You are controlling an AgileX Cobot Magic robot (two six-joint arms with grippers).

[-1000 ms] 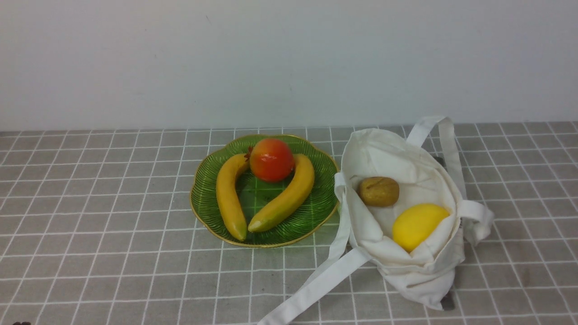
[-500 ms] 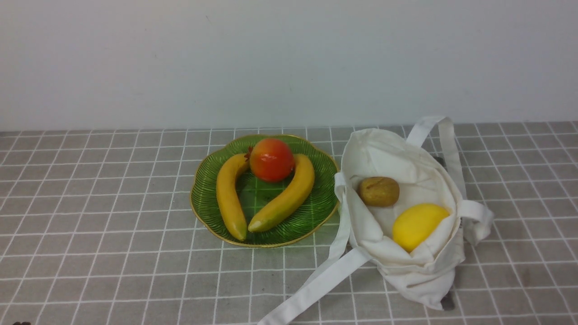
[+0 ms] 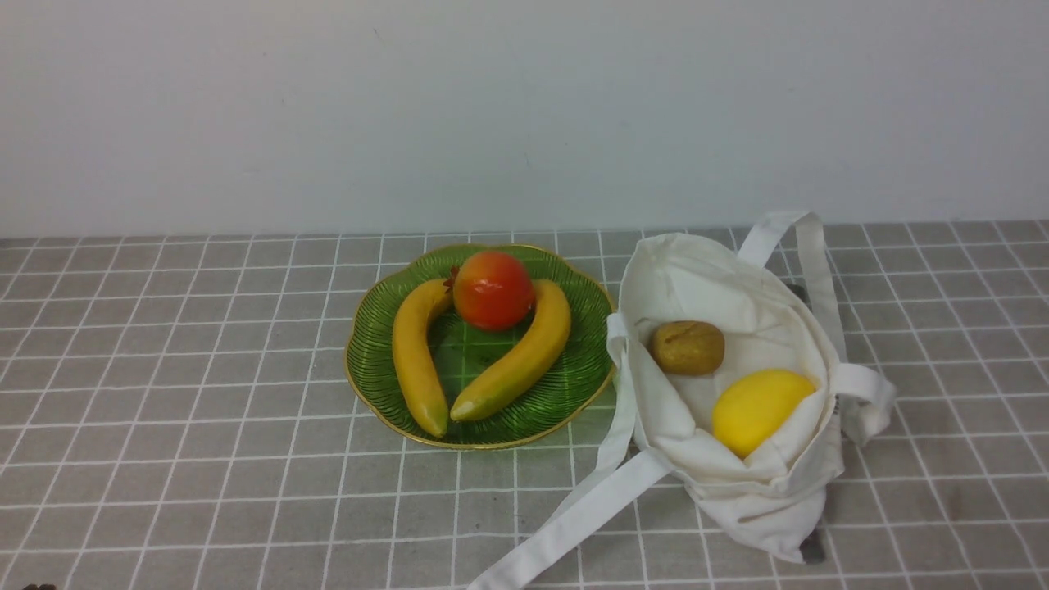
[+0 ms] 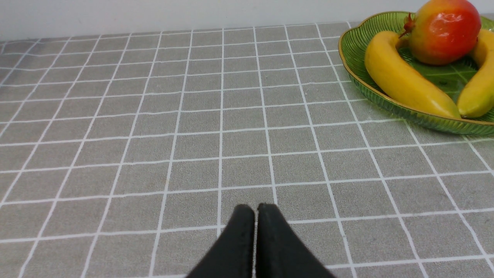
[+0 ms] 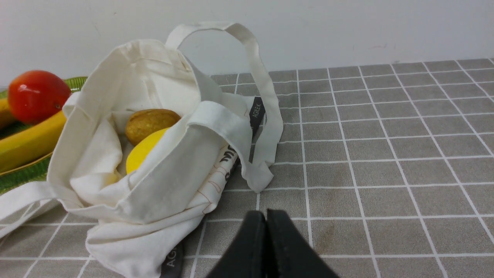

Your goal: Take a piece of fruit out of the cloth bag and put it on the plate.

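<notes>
So the banana with the green tip (image 3: 515, 360) is already lying on the green plate (image 3: 369, 360), leaning against the red pomegranate-looking fruit (image 3: 493, 290), with the slimmer all-yellow banana (image 3: 416, 352) on that fruit's other side. The left gripper (image 4: 255, 210) has its two black fingers pressed together with nothing between them, hanging just above the grey checked tablecloth (image 4: 154, 135); the plate sits well ahead of it and off toward the right arm's side, not touching it at all. The right gripper (image 5: 266, 216) is pinched closed too, also empty, low over the cloth. The cloth bag (image 5: 162, 181) slumps just in front of it, toward the left arm's side, mouth gaping open, one strap (image 5: 251, 58) arching up behind. Inside the bag you can see a yellow lemon (image 5: 144, 152) and a brown kiwi-ish thing (image 5: 150, 121) close to each other. In the front view neither arm shows up, and the bag's edge sits right up beside the plate.
</notes>
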